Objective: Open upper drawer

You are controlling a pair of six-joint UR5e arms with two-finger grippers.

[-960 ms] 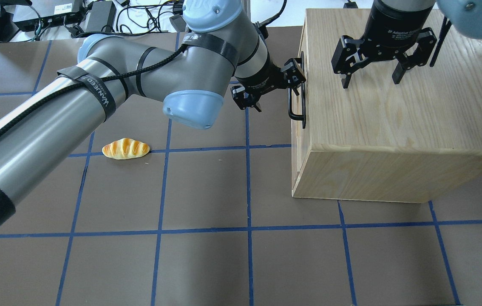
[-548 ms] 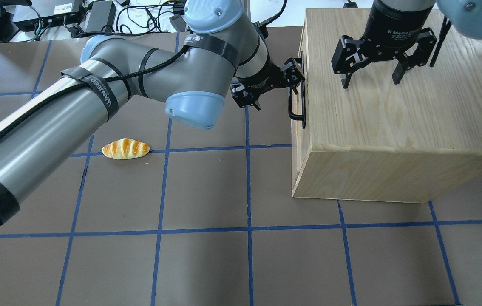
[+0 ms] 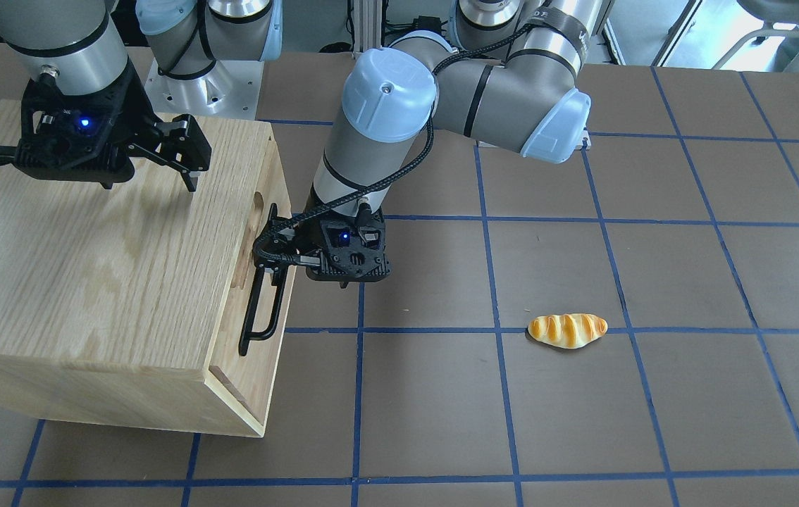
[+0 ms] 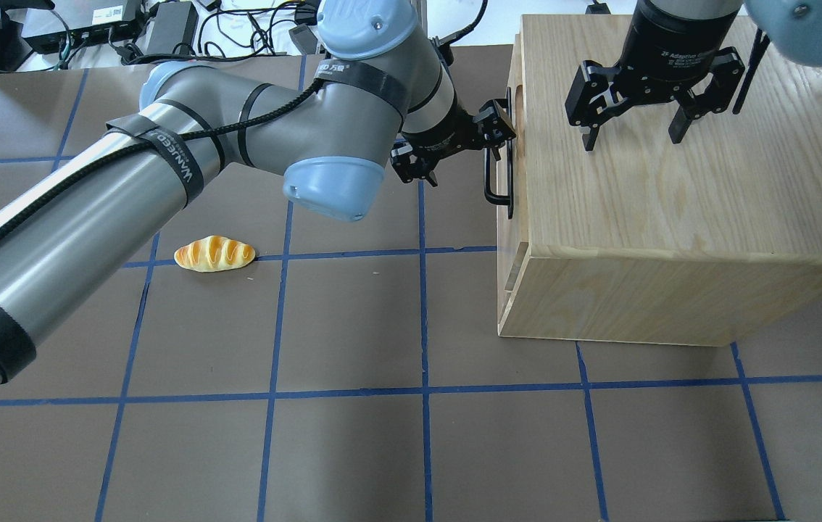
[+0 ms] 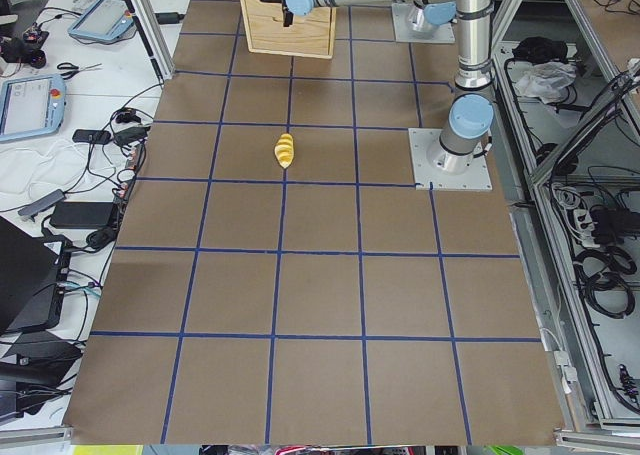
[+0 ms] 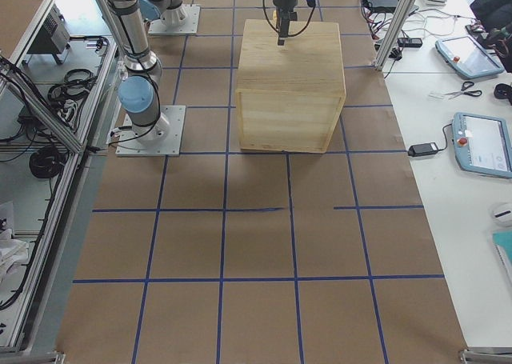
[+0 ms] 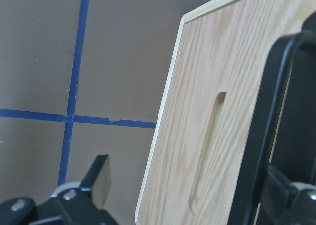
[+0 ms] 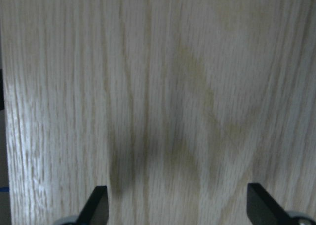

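The light-wood cabinet (image 4: 672, 217) stands at the table's right. Its upper drawer front (image 7: 212, 76), with an oblong cut-out, faces left and stands slightly out from the cabinet body (image 3: 273, 179). The black bar handle (image 4: 487, 174) shows on it, also in the front-facing view (image 3: 250, 317) and the left wrist view (image 7: 264, 136). My left gripper (image 4: 470, 156) is open, with its far finger hooked behind the handle bar (image 7: 195, 200). My right gripper (image 4: 633, 136) is open and empty, just above the cabinet top (image 8: 177, 210).
A bread roll (image 4: 215, 254) lies on the brown mat left of the cabinet, also in the front-facing view (image 3: 567, 330). Cables and electronics (image 4: 92, 29) sit beyond the mat's far left edge. My left arm (image 4: 164, 167) reaches across the mat's left half.
My left gripper has moved left, away from the cabinet, drawing the handle and drawer front out a little. The right gripper has not moved.
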